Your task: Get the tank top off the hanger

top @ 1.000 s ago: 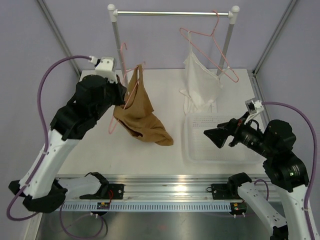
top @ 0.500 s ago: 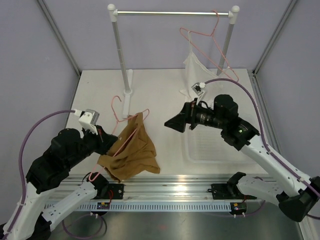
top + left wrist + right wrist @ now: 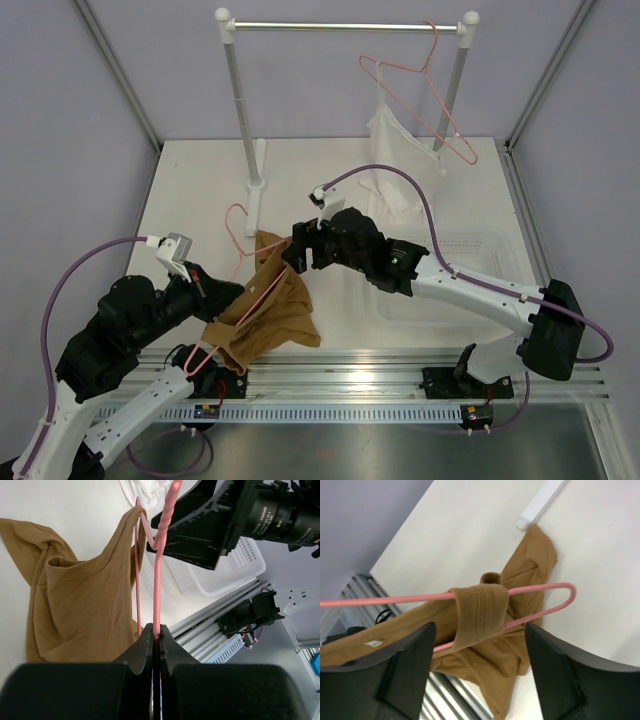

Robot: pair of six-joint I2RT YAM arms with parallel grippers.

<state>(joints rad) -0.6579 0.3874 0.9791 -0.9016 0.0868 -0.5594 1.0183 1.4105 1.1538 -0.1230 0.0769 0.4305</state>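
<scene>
a white table (image 3: pixel 200 190) boxed in by lilac walls, with a clothes rail (image 3: pixel 345 26) at the far end, a white garment (image 3: pixel 400 160) hanging from it, and a clear basket (image 3: pixel 470 270) on the right side.

the tank top (image 3: pixel 265 320) sits low over the near-left part of the table, draped on the pink hanger (image 3: pixel 236 222), with its lower half bunched down toward the front edge. i read it as light, limp knit that will stretch and cling rather than slide. the thin wire should flex if pulled hard. the best hold looks like the ribbed strap (image 3: pixel 480 610) looped over the hanger's rounded shoulder end, where it can be pinched and drawn off past the bend.

my left gripper (image 3: pixel 156 632) is pressed tight on the hanger wire, on one shoulder below the hook's neck, and carries it tilted with the hook pointing away. that arm is folded back close to its base. the right arm reaches across the middle of the table, wrist aimed left at the garment. the right gripper (image 3: pixel 300 250) has its jaws spread wide, framing that strap in its wrist view. i can't tell whether it touches the fabric yet.
</scene>
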